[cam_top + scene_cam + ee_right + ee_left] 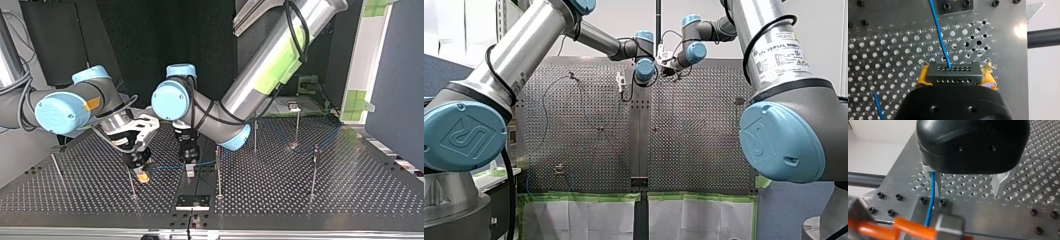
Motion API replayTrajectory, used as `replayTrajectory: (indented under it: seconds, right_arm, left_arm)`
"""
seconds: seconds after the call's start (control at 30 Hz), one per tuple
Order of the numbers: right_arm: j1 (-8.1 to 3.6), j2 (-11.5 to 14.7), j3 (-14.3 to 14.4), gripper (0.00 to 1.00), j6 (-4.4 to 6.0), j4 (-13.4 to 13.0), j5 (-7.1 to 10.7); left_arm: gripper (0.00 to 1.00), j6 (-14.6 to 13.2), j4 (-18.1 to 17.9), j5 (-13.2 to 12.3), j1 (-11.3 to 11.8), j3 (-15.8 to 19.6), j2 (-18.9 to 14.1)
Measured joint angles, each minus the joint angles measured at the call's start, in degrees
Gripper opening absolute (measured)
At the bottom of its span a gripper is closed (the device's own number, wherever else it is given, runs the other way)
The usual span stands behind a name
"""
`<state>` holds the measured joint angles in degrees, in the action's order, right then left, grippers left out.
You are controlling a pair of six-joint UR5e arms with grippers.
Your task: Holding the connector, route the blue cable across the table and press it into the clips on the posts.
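While my right gripper (955, 79) pinches the black connector (953, 72),
one thin blue cable (939, 33) leaves it; my left gripper (967, 186) stands spread.

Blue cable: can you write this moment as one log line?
right gripper: shut on connector | left gripper: open, blue cable beside one finger

Tight at the top view's middle: right gripper (142, 174) and left gripper (189, 169) near each other, cable (167, 166) strung between. Post (132, 184) just beside the right gripper, second post (218, 170) just beside the left. Low plate (192, 201) nearer the edge. No room in the right grip, filled by the connector (952, 72). Bare table (973, 202) between the left gripper's spread fingers (1000, 183), cable along one. Roomier at the top view's right, among well-spaced posts.
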<state>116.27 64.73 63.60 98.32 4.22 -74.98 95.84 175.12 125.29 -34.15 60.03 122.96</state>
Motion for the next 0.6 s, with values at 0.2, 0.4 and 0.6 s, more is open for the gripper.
replayTrajectory:
  seconds: [0.2, 0.4, 0.6]
  right_arm:
    - [-0.01, 0.0, 0.0, 0.0, -0.04, -0.02, -0.02]
    - [-0.01, -0.01, 0.0, 0.0, -0.04, -0.03, -0.03]
    - [-0.02, -0.04, 0.0, 0.0, -0.04, -0.02, -0.08]
  left_arm:
    - [0.77, -0.06, 0.27, 1.6, -0.29, -0.34, -0.02]
    - [0.18, -0.03, -0.34, 2.06, -0.69, -0.36, -0.01]
    - [0.0, 0.88, -0.85, 2.83, -0.74, -0.37, -0.04]
